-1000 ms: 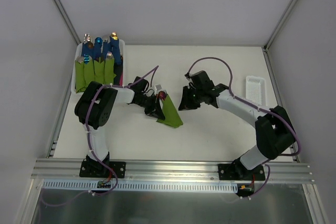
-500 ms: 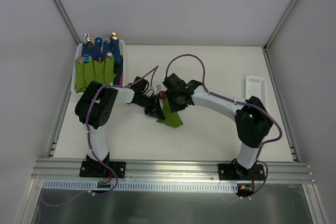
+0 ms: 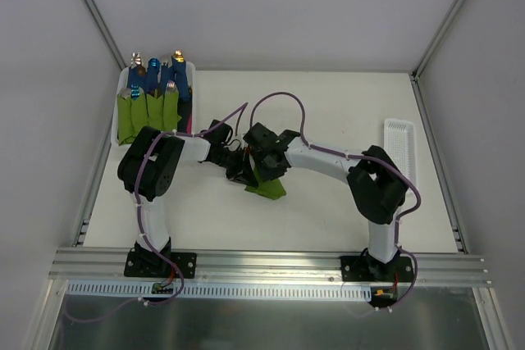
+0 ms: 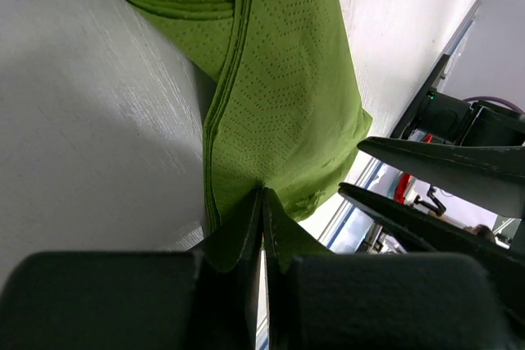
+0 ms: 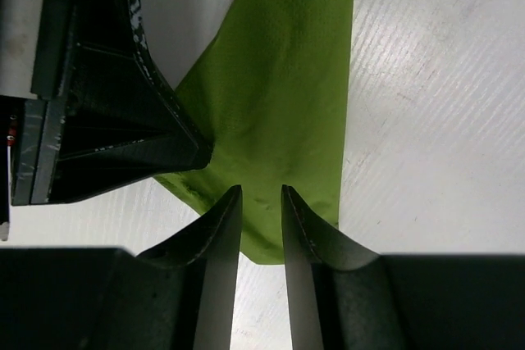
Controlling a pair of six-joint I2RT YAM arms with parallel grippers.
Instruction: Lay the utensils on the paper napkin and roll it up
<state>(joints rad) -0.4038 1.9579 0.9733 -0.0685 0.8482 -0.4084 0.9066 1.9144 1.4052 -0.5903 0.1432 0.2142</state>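
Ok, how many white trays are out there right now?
2. The left tray sits in the far-left corner, holding the green-wrapped bundles. The right tray lies by the right edge. Nothing suggests a hidden third.

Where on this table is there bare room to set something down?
Bare table behind the arms, between the bin and the white tray; also the front strip between napkin and rail. Crowded: centre, where left claw and right claw flank the napkin.
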